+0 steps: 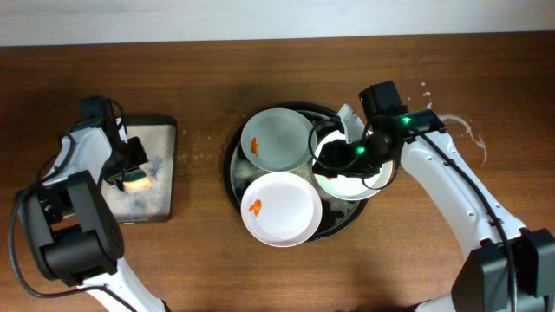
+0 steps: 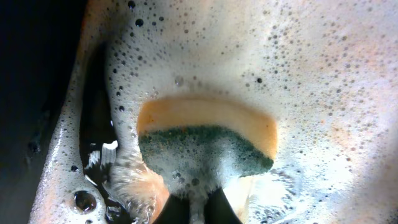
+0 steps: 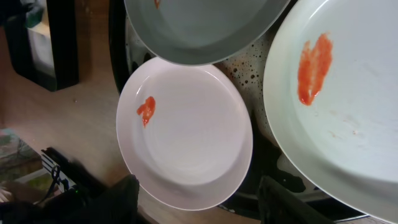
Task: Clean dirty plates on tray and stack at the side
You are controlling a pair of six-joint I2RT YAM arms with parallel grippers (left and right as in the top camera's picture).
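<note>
We are holding our right end effector (image 3: 199,190) spread above the dirty plates (image 1: 282,208) lying on the tray (image 1: 231,169); our left end effector (image 2: 199,208) is pinching the soapy sponge (image 2: 208,134).

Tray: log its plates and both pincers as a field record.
Tray: black, round, holds all three plates
Grey plate: top in the overhead view, orange smear
White plate: bottom, orange smear, overhangs the rim
Third plate: right side, orange smear
Right pincer: open, above the plates
Left pincer: at the foamy sponge, grip unclear
</note>
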